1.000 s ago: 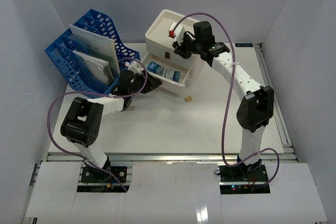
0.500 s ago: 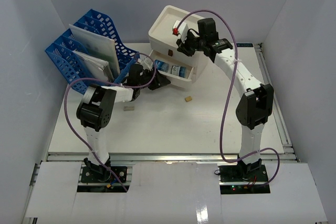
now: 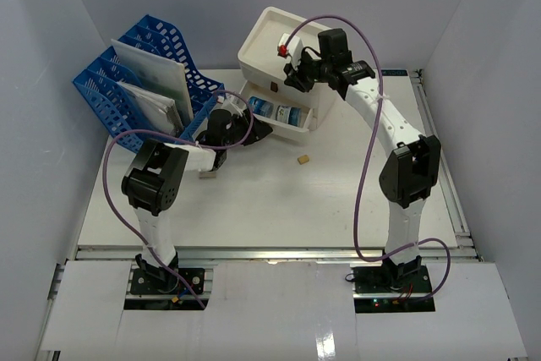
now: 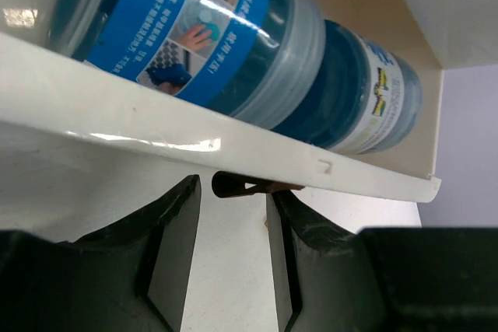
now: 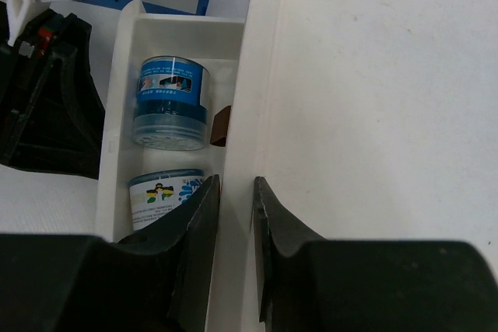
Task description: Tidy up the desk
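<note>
The white desk [image 3: 338,200] carries a white drawer box [image 3: 270,40] at the back. Its lower drawer [image 3: 314,121] is pulled out, with two blue-labelled jars [image 3: 265,108] lying inside. My left gripper [image 3: 254,130] is open at the drawer front [image 4: 156,114], its fingertips on either side of the small brown handle [image 4: 233,185] without touching it. My right gripper [image 3: 292,73] is on top of the box, its jaws closed to a narrow gap over the box's front top edge [image 5: 243,114]. The right wrist view shows the jars [image 5: 171,103] below that edge.
A blue file rack [image 3: 127,82] holding white papers stands at the back left. A small tan block [image 3: 302,159] lies on the desk in front of the drawer. A small white object [image 3: 209,177] sits under my left forearm. A metal rail [image 3: 270,251] runs along the front edge.
</note>
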